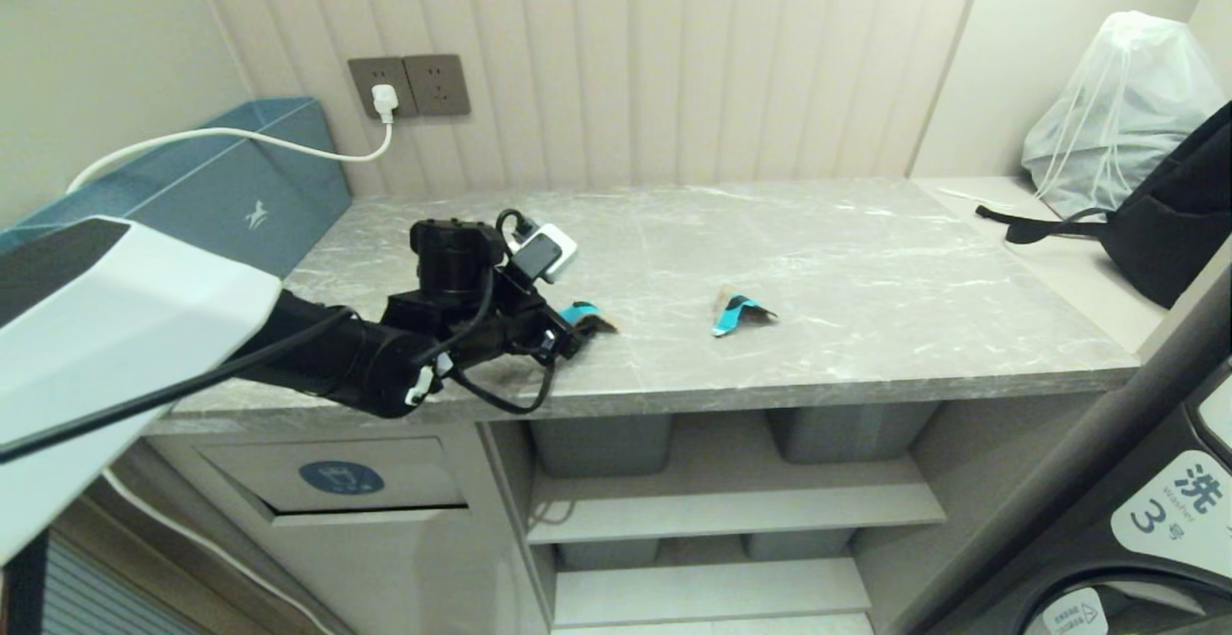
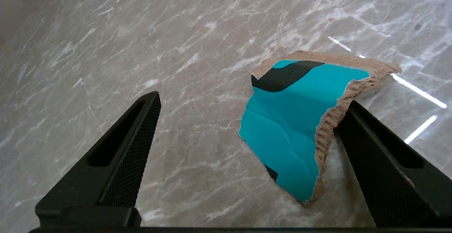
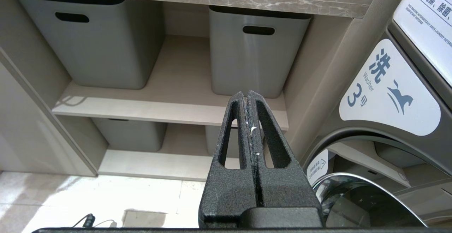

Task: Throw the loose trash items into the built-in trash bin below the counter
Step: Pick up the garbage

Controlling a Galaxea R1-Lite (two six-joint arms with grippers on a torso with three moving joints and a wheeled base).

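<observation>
So the biggest thing here is the counter [image 1: 866,269], grey marble slab with white veins, and the left arm reaches over its front edge from the left side. Under that arm, down in the beige cabinet front, sits the built-in trash bin [image 1: 337,477], the flap with the round dark-blue icon, well below the claw. To the right of the bin under the slab there are shelves with grey tubs [image 3: 254,53], and off to the far right a washer front [image 3: 388,95] with a "3" label. Behind the claw, against the wall, there's a blue box [image 1: 221,188] and a white cable [image 1: 241,139] plugged into the wall socket [image 1: 409,87].

The left gripper [image 1: 577,327] hovers low over the counter with its fingers [image 2: 130,148] spread wide, nothing pinched yet. One paper scrap [image 2: 300,120], turquoise face with torn brown edges, lies bent on the marble between the fingers, way closer to one of them, its ragged edge right up against that finger. The second paper scrap [image 1: 739,310] lies further right on the counter, apart from the claw.

The right gripper [image 3: 250,97] hangs parked down in front of the shelves, fingers pressed together and empty.
</observation>
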